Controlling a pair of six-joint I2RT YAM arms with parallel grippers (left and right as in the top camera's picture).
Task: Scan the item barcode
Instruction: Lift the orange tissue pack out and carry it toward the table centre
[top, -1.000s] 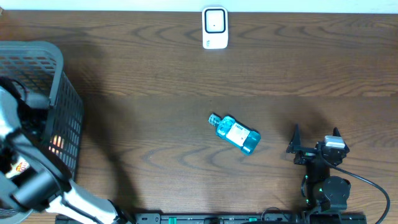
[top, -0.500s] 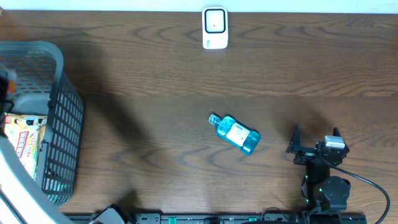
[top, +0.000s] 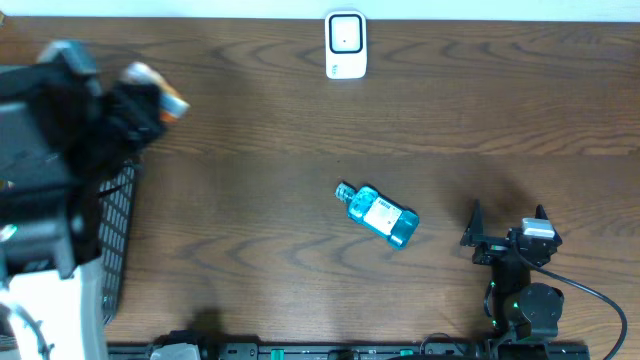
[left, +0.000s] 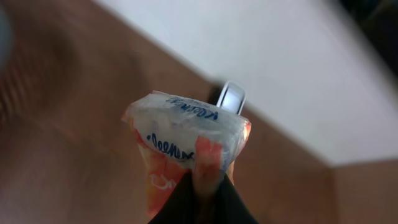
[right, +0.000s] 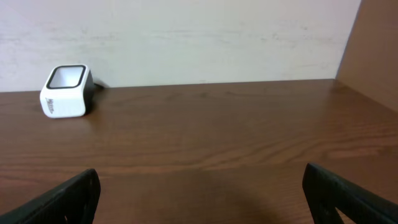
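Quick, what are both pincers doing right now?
Left pincer: closed on the tissue packet.
Right pincer: open, holding nothing.

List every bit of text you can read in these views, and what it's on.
"Kleenex", probably, upside down and blurred: blue script on the tissue packet in the left gripper.
Second blue line on its top edge: too blurred.
Print on the scanner: too small.
Label on the blue bottle: too small.

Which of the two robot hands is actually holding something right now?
The left gripper: it is shut on an orange-and-white tissue pack. The right gripper stands wide open and empty, so only the left one has anything in it.
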